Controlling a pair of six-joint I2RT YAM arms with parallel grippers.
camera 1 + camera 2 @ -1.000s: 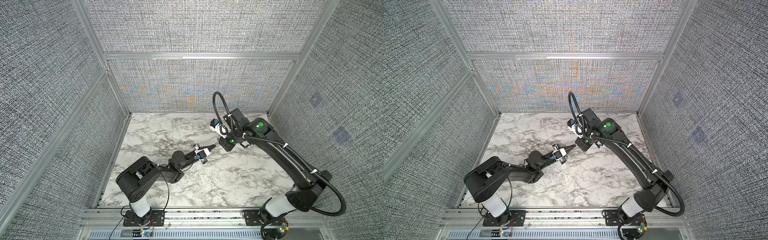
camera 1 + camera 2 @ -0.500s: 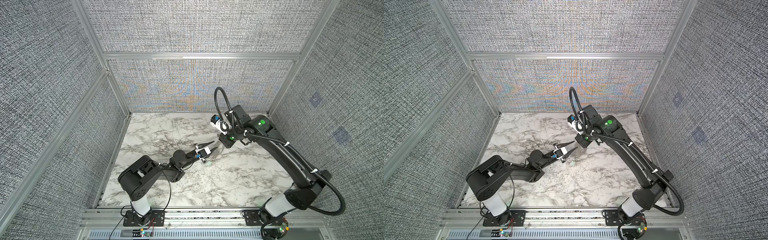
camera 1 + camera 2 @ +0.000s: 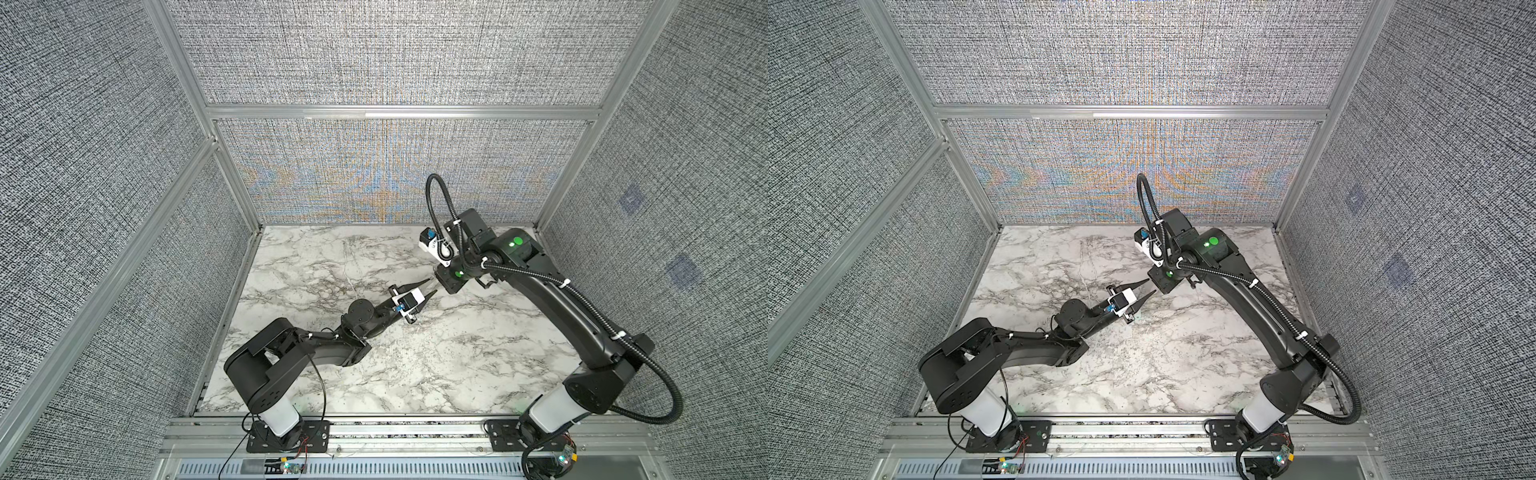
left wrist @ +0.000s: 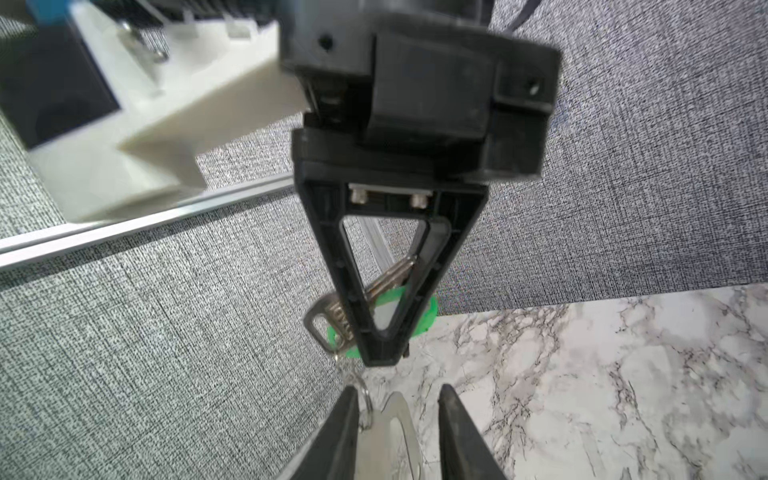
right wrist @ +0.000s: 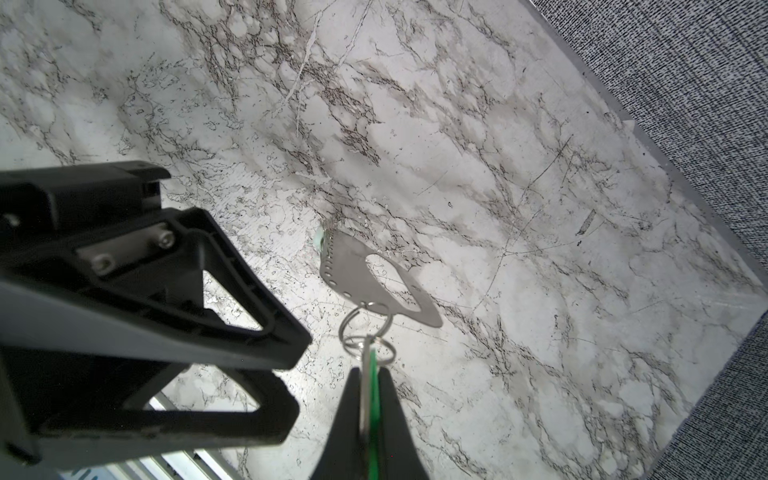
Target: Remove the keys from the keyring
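My right gripper [image 5: 370, 372] is shut on the keys [image 5: 365, 376], a silver key pressed flat against a green tag [image 5: 373, 361]. Two small split rings [image 5: 365, 328] hang from them. From the rings dangles the keyring [image 5: 345, 262], a grey metal loop with a bumpy edge, above the marble. In the left wrist view the key blade [image 4: 390, 274] and green tag [image 4: 430, 311] show behind the right gripper's finger [image 4: 380, 353]. The keyring [image 4: 392, 405] sits between my left gripper's [image 4: 398, 388] parted fingers, with a gap on one side. In both top views the left gripper [image 3: 431, 287] [image 3: 1151, 286] stands open, tips close to the right one.
The marble tabletop [image 3: 415, 353] is boxed in by grey fabric walls [image 3: 374, 187] on three sides with aluminium posts. An aluminium rail [image 3: 415, 428] runs along the front edge between the two arm bases. The right arm's cable loops up near the back wall.
My left gripper was shut at the right gripper's tip a second ago. It has since opened and is now closing again. Both arms have barely shifted.
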